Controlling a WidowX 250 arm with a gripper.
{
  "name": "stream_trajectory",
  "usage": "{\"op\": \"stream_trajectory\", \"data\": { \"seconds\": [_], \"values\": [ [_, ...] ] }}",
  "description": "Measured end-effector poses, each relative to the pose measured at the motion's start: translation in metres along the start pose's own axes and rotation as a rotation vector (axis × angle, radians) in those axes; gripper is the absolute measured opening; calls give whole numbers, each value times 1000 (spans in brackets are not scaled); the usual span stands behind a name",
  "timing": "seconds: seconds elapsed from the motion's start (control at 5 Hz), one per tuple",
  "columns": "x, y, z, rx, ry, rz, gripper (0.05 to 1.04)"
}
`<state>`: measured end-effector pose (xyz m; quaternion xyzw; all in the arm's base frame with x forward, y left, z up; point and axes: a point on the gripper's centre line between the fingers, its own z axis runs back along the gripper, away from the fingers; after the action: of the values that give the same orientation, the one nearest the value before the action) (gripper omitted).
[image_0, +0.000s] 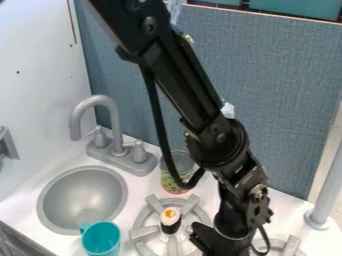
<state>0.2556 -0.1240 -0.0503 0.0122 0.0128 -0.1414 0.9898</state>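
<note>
Look at the end effector (224, 242), low beside the sushi (170, 218) on the burner (143, 233)! Can't tell whether apart or together. Spot the can (167, 179) behind, the cup (101, 240) by the sink (80, 192).

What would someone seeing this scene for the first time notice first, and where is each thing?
The black arm stands out most, slanting from the top edge down to the stove at the lower right. Next comes the bright teal cup at the bottom edge, by the round gray sink. A small sushi piece, white and black with orange on top, sits on the left burner.
</note>
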Motion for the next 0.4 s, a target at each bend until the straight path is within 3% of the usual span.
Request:
{"op": "stream_trajectory", "data": {
  "seconds": [0.4],
  "values": [
    [30, -18, 8, -30, -55, -43, 146]
  ]
}}
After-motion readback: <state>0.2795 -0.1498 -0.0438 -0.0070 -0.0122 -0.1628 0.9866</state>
